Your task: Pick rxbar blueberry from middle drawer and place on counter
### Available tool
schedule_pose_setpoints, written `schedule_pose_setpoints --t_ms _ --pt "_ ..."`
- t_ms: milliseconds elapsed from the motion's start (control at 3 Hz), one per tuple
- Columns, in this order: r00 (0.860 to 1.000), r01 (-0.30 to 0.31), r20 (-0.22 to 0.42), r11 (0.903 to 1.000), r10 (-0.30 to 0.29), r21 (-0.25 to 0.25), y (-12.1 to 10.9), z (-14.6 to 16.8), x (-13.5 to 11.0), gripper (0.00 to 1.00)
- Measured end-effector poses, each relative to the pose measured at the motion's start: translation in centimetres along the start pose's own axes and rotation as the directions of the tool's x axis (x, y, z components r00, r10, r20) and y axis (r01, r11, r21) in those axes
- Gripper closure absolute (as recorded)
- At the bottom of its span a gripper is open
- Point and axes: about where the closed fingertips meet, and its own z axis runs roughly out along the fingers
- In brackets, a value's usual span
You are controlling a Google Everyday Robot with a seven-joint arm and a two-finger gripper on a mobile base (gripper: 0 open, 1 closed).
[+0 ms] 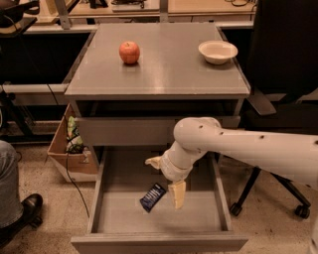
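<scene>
The step in hand looks like the reach. The claw (pixel 163 184) hangs in the lower middle of the frame, over the floor of the pulled-out middle drawer (pixel 124 244). Its two pale fingers are spread wide with nothing between them. One finger points down just right of the rxbar blueberry (pixel 152 197); the other sticks out to the left, above it. The bar lies flat and askew on the drawer floor, a little left of centre and apart from the walls. Whether the lower finger touches it I cannot tell.

The next move, as I judge it, is to bring the claw over the bar, turn it so the fingers straddle the narrow width, go down to the floor and close. A flat wrapper on flat metal gives little to catch, so the tips must go right down.

The table (pixel 164 74), grey and slightly glossy, fills the upper middle of the frame. An apple (pixel 129 52) sits at its upper left and a pale bowl (pixel 217 51) at its upper right, with bare surface between them.

Around it are:
- a cardboard box (pixel 67 151) at left
- a dark office chair (pixel 283 74) at right
- a person's leg (pixel 9 186) and shoe (pixel 30 208) at lower left
- pale desks (pixel 198 6) along the top edge
</scene>
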Motion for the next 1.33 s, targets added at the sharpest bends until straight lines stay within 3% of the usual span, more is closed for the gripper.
schedule_pose_setpoints --t_ms 333,667,1000,1333 --pt "0.989 0.139 0.049 0.9902 -0.138 -0.010 -3.5 7.8 0.0 0.00" --pt "0.977 0.203 0.072 0.9790 -0.201 -0.019 -5.5 12.1 0.1 0.00" --pt "0.969 0.247 0.055 0.9657 -0.243 -0.081 -7.2 16.6 1.3 0.00" --pt "0.968 0.248 0.053 0.9650 -0.245 -0.084 -7.1 16.7 1.3 0.00"
